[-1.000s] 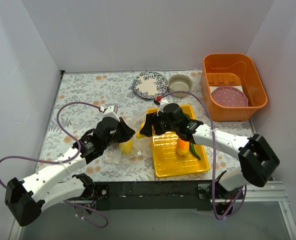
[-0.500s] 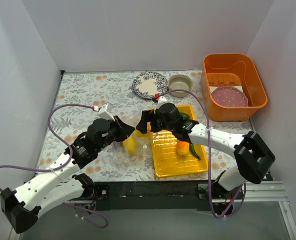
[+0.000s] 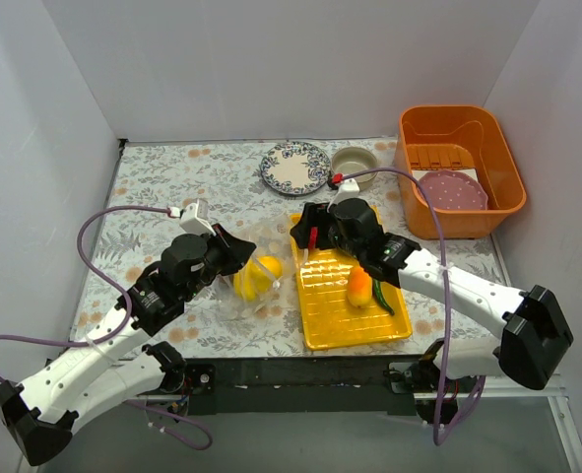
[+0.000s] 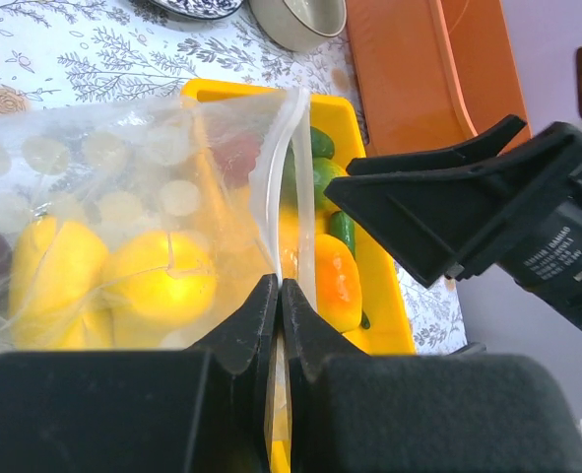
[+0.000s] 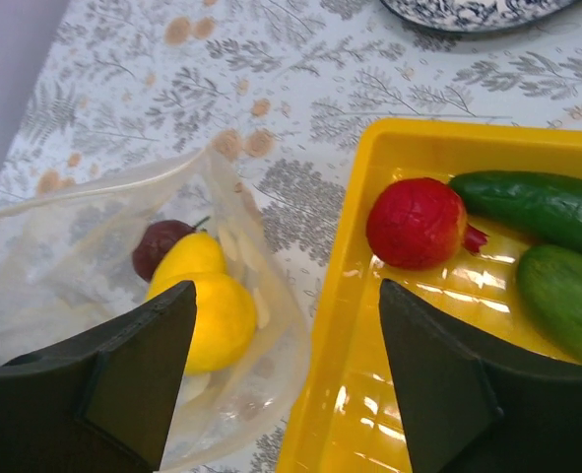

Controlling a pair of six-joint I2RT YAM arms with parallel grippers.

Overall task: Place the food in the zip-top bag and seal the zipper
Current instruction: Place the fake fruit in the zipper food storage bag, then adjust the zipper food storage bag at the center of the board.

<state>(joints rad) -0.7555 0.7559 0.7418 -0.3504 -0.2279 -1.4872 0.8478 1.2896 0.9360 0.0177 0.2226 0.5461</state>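
Plain white walls (image 3: 271, 69) enclose three sides of a table (image 3: 162, 187) under a grey-floral cloth (image 3: 222, 163), evenly lit, dark metal rail (image 3: 300, 372) along near edge.

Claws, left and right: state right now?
Left claw: closed on the zip-top bag at its zipper.
Right claw: open, holding nothing.

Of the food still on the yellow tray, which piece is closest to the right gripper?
The red round piece, just ahead of the right gripper; the green pieces and the orange piece lie farther off.
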